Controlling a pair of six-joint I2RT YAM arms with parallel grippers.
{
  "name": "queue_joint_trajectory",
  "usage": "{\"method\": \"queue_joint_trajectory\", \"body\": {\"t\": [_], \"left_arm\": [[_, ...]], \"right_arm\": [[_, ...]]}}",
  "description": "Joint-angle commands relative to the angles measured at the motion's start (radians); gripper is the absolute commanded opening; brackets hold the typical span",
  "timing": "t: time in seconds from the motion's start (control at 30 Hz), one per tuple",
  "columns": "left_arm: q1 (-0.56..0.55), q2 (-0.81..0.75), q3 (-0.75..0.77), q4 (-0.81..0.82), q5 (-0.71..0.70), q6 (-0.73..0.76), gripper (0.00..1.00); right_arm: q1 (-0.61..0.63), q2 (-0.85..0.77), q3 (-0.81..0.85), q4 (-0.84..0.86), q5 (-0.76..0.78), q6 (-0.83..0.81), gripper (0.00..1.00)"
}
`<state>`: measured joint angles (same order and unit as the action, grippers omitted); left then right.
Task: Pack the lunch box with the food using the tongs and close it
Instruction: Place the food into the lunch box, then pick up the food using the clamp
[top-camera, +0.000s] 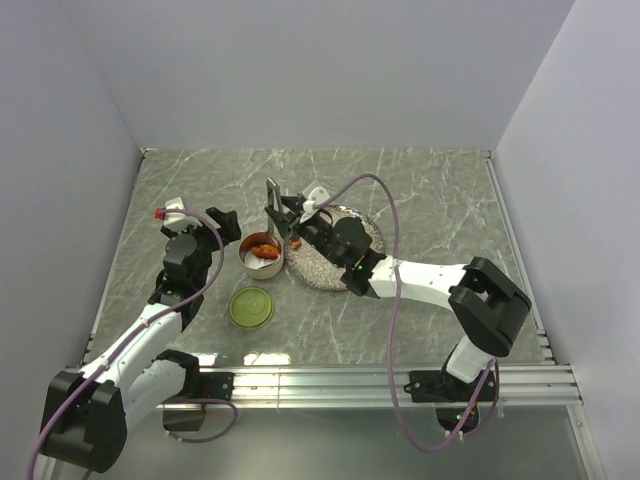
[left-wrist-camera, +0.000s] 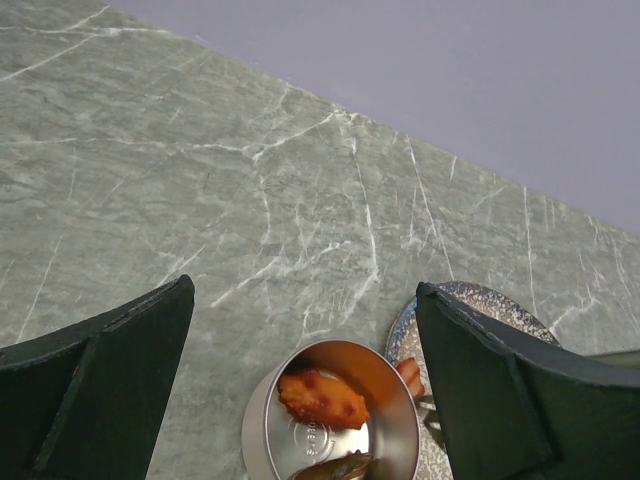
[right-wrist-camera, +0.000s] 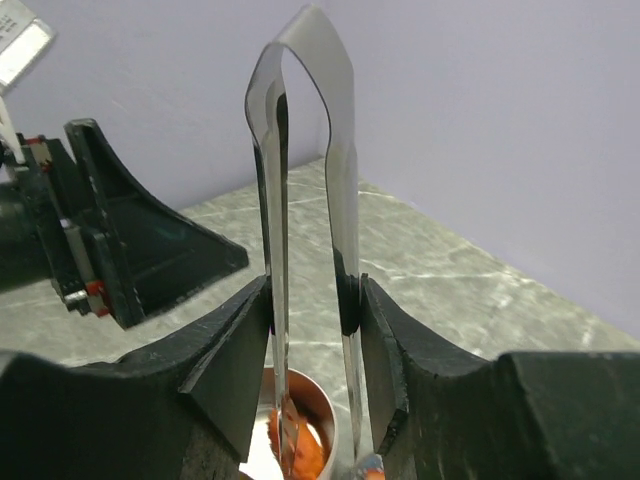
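We begin at the left of a grey-green marbled bench (top-camera: 430, 210). The left hand (top-camera: 225, 222) sits just left of the lunch box, its two dark fingers (left-wrist-camera: 110, 370) spread wide apart and holding nothing. In its own wrist view the open gap of the left hand (left-wrist-camera: 305, 290) frames bare bench, and the lunch box shows low in the picture between the fingers.

Near the front of the bench lies the round olive-green lid (top-camera: 251, 306), flat, close to the lunch box but apart from it.

Next comes the lunch box (top-camera: 263, 258), a small shiny steel tin, uncovered. Inside the lunch box (left-wrist-camera: 300, 440) we see an orange chunk (left-wrist-camera: 322, 397) and, at the bottom edge of the picture, part of a dark strip (left-wrist-camera: 340, 465).

Just right of the tin, touching or nearly touching it, is the wide speckled grey plate (top-camera: 325, 275). One small orange piece (left-wrist-camera: 408, 372) lies on the plate (left-wrist-camera: 480, 300) at the edge nearest the tin.

The right hand (top-camera: 300, 222) reaches over the plate and is clamped on the tongs (top-camera: 272, 195), one finger (right-wrist-camera: 240, 350) pressed on each thin metal arm. In the wrist view of the right hand (right-wrist-camera: 315, 310), the tongs (right-wrist-camera: 345, 200) have their joined end pointing away from the hand. Their two tips hang at the tin's opening, one arm appearing to end over an orange chunk inside.
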<state>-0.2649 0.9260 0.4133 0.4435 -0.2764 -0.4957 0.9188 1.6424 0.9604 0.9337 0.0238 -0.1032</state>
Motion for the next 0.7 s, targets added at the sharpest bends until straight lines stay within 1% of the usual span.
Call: {"method": "queue_joint_trajectory", "body": {"t": [0.0,0.33,0.5,0.67], "left_arm": [[0.0,-0.018,-0.001,0.031,0.014,-0.015,1.0],[-0.002,-0.015,0.001,0.032,0.016,-0.017,0.99],[-0.002,-0.01,0.001,0.035,0.019,-0.015,0.99],[-0.002,-0.006,0.002,0.037,0.022,-0.015,0.99]], "right_arm": [[0.002,-0.098,-0.043,0.105,0.073,-0.044,0.47],[-0.029,-0.237,-0.198,0.113,0.165,-0.079,0.47],[-0.083,-0.283,-0.299,0.125,0.183,-0.059,0.47],[-0.121,-0.302,-0.359,0.125,0.169,-0.046,0.48]]}}
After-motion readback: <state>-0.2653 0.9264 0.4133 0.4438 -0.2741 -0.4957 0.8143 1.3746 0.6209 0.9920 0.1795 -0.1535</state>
